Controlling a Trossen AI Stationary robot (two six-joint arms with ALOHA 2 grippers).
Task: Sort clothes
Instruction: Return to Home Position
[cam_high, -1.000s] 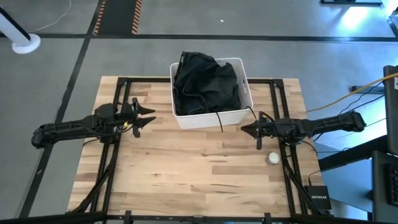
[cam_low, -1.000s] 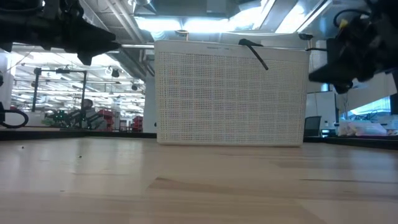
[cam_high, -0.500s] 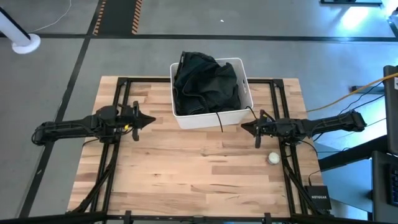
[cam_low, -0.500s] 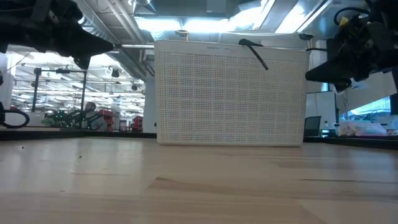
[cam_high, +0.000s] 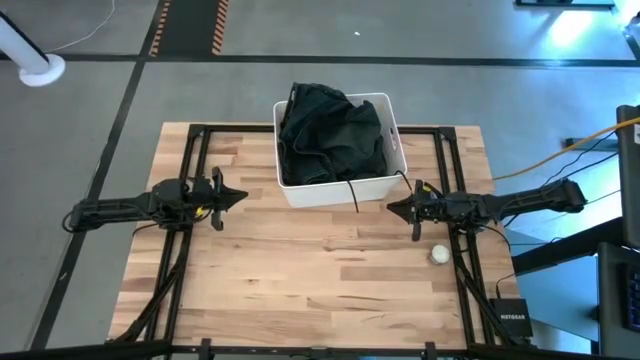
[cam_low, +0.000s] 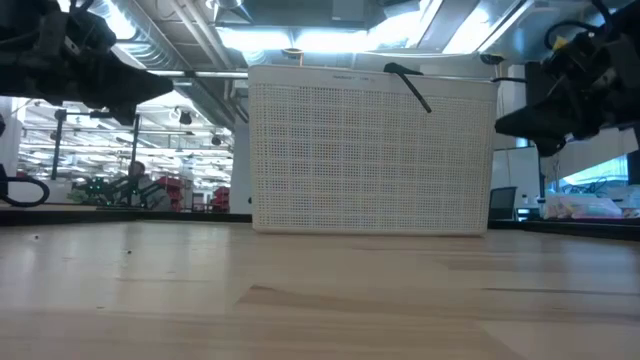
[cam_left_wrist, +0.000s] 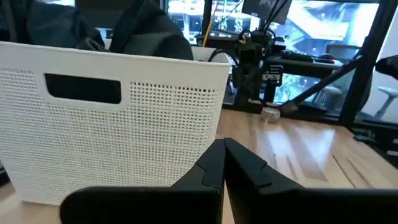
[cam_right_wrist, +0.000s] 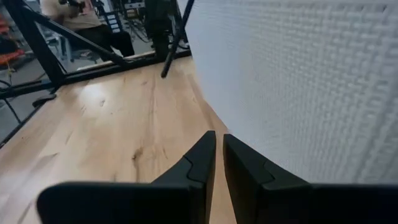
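Sorting looks finished: the black and charcoal fabric clothes sit heaped in the white perforated plastic bin at twelve o'clock on the wooden table, and I see no garment outside it. The left tool, at nine o'clock, is closed and empty. The right tool, at three o'clock, is slightly open and empty. Since a second ago, the left tool has pinched shut.

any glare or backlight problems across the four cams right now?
High view: hard glare on the floor top right; table evenly lit; clothes in the white bin read as one dark mass. Low view: ceiling lights wash out; left gripper and right gripper are silhouettes. Left wrist view: bright background beyond the table. Right wrist view: bin wall bright, sheen on the table.
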